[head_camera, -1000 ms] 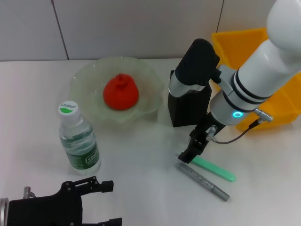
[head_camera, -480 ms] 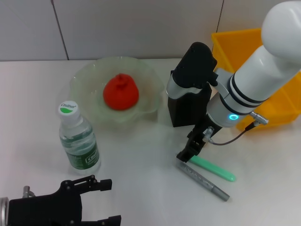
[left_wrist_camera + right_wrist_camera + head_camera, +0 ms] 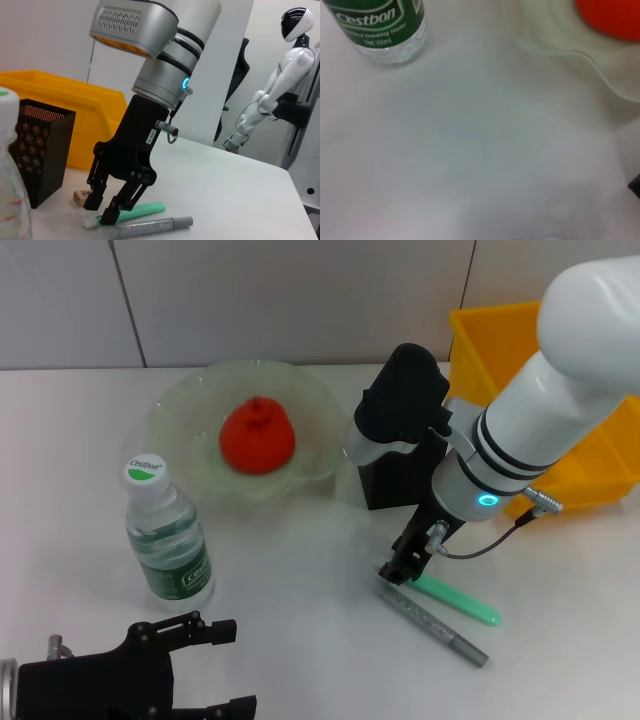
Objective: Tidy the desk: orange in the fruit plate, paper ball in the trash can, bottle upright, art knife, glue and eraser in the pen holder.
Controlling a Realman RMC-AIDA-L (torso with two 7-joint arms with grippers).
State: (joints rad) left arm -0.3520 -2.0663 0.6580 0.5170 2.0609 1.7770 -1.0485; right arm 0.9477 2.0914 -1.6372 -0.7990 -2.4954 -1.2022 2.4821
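right gripper (image 3: 102, 212) open — over green art knife (image 3: 135, 212)

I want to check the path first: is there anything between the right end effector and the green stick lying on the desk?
Nothing visible: the right end effector stands open directly over the green stick, beside the eraser.

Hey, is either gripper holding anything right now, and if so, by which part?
Nothing is held. The right gripper is open, fingers straddling the green stick's end. The left gripper is open and apart.
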